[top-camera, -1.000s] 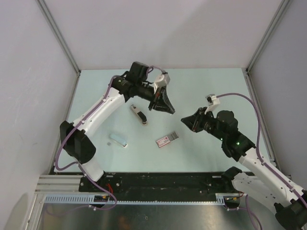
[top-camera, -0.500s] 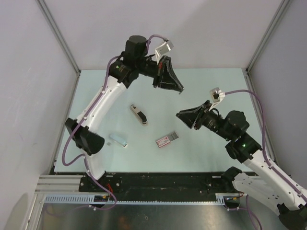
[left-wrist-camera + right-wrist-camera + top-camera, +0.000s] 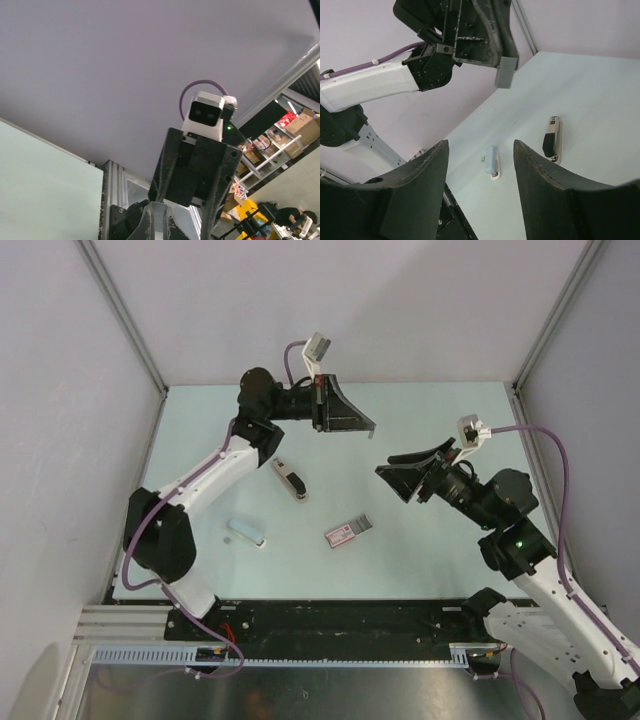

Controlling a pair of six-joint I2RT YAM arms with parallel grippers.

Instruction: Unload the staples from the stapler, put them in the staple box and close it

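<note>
My left gripper (image 3: 366, 427) is raised high over the far middle of the table and is shut on a short grey strip of staples (image 3: 504, 73), which also shows between its fingers in the left wrist view (image 3: 159, 222). My right gripper (image 3: 398, 478) is open and empty, lifted and facing the left gripper from the right, a little apart from it. A black-and-cream stapler (image 3: 289, 480) lies on the table below the left arm and also shows in the right wrist view (image 3: 552, 139). A flat pink-and-white block (image 3: 347, 531) with a grey end lies near the table's middle.
A small light-blue stapler (image 3: 247, 532) lies at the front left and also shows in the right wrist view (image 3: 491, 161). White walls close the pale green table (image 3: 440, 550) on three sides. The black rail runs along the near edge.
The left arm has lifted from beside the black-and-cream stapler and swung up and back, its gripper still shut. The right gripper has risen and tilted up toward it.
</note>
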